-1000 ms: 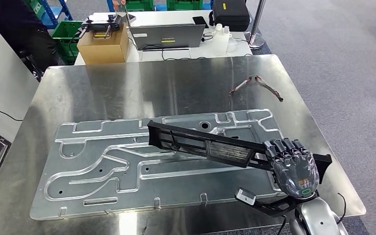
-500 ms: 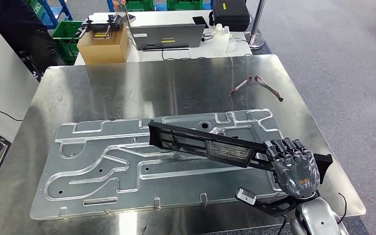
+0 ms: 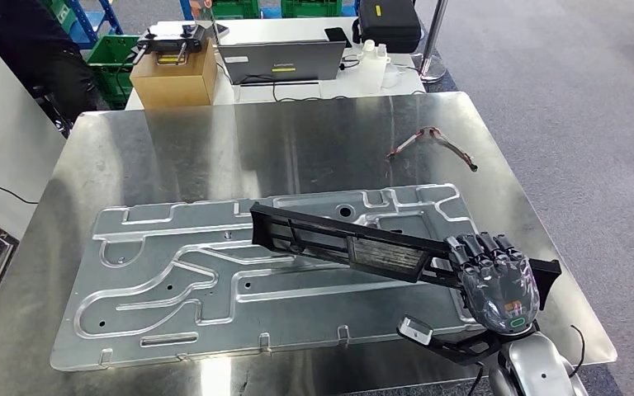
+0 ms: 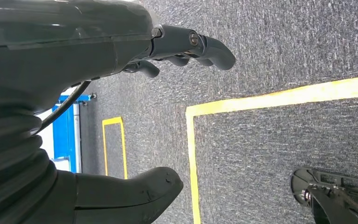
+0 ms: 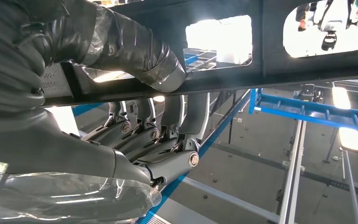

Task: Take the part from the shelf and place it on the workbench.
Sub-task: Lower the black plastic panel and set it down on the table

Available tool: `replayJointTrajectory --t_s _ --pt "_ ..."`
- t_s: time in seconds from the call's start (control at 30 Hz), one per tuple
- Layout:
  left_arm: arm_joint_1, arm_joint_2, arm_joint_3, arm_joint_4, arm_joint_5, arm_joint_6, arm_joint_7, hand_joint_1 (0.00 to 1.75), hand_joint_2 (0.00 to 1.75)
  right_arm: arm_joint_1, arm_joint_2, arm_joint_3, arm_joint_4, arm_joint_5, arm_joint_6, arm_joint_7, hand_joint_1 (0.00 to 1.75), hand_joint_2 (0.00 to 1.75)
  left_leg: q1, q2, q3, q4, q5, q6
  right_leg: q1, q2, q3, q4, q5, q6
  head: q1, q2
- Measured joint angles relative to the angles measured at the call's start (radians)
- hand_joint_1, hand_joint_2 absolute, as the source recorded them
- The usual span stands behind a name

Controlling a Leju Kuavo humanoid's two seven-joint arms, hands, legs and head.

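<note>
Nearest to me, at the near right corner of the counter (image 3: 297, 140), my right hand (image 3: 495, 280) grips the right end of the part (image 3: 355, 247), a long black plastic frame. From the wrist camera I see the thumb (image 5: 121, 46) wrapped over one side of the black rail and the fingers (image 5: 168, 135) curled round the other, so the hold is full. The part runs from that hand toward the left and slightly far, crossing above the large stamped metal panel (image 3: 173, 280) that lies flat on the counter; I cannot tell whether its left end touches the panel or hangs just over it. Against the frames from a second and half a second ago I find almost nothing changed: the part lies along the same line and the hand has stayed clamped at the same spot.

My left hand (image 4: 121, 93) hangs over grey carpet marked with yellow tape (image 4: 191, 154), fingers loosely spread apart and nothing in it.

Farther out, on the bare far right of the counter, lies a short bent cable, well apart from the part. Beyond the counter a white table carries a laptop (image 3: 281, 62) and, left of it, a cardboard box (image 3: 173, 78).
</note>
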Motion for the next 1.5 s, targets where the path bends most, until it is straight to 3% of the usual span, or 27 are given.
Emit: replayJointTrajectory --t_s 1.1,1.17,1.23,1.3,1.5 --pt "0.000 0.000 -0.002 0.000 -0.001 0.009 0.000 0.00 1.75 -0.002 0.003 -0.004 -0.005 -0.020 0.000 -0.016 1.75 1.75 0.000 0.000 0.000 0.000 0.000 0.000 0.000 0.000 0.000 0.000 0.000 0.000 0.000 0.000" --pt "0.000 0.001 -0.003 0.000 -0.007 0.036 0.000 0.00 1.75 -0.013 0.046 -0.041 -0.036 -0.122 0.000 -0.122 1.75 1.75 0.000 0.000 -0.001 0.000 0.000 0.000 0.000 0.000 -0.001 0.000 0.000 0.000 0.000 0.000" --pt "0.000 0.006 -0.005 0.000 -0.010 0.057 0.000 0.00 1.75 -0.036 0.139 -0.130 -0.079 -0.270 0.000 -0.286 1.75 1.75 0.000 0.000 -0.001 0.000 0.001 -0.001 0.001 0.000 -0.002 0.001 0.000 0.000 0.000 0.000" --pt "-0.001 0.012 -0.005 0.000 -0.010 0.061 -0.001 0.00 1.75 -0.058 0.218 -0.218 -0.097 -0.346 0.000 -0.373 1.75 1.75 0.001 0.000 -0.001 0.000 0.001 -0.001 0.001 0.000 -0.001 0.001 0.000 0.000 0.000 0.000" --pt "-0.003 0.015 -0.004 0.000 -0.019 0.063 0.002 0.00 1.75 -0.076 0.347 -0.318 -0.099 -0.354 0.000 -0.392 1.75 1.75 0.001 0.000 0.000 0.000 0.001 -0.002 0.001 0.001 -0.002 0.002 -0.001 -0.001 0.000 0.000"
